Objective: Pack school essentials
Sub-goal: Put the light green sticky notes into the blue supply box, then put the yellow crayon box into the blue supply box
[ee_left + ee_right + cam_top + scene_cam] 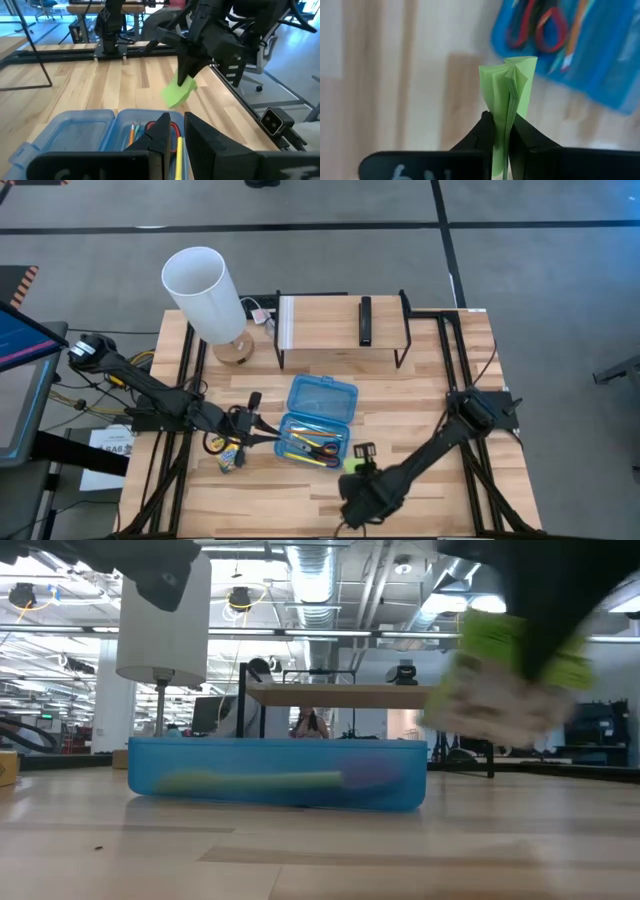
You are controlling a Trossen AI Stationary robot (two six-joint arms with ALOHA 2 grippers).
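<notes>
The translucent blue case [320, 418] lies open mid-table, lid toward the far edge. Red-handled scissors [323, 448] and pencils [298, 452] lie in its tray. My left gripper [268, 430] reaches in level at the tray's left end. My right gripper [358, 467] hovers just right of the case's near corner, shut on the lime-green sticky-note pad [509, 87]. The pad also shows lifted in the low view [505, 670] and in the left wrist view [179, 91]. The crayon box [232, 458] lies flat on the table below my left arm. My left gripper stands with its fingers [161, 136] close together over the tray's left rim [127, 116], coming level from the table's left. The fingers touch nothing. The case rests flat on the table. My right gripper pinches the pad's one edge [503, 131] between its two fingers, coming steeply from above. The pad hangs below the fingertips, lifted clear of the table. Its sheets fan apart at the free end [520, 65].
A tall white lamp [205, 292] stands at the far left. A black wire rack with a wooden shelf [340, 330] stands at the far edge and bears a dark bar [366, 320]. Bare wood lies right of the case. A person sits beyond the table [310, 722].
</notes>
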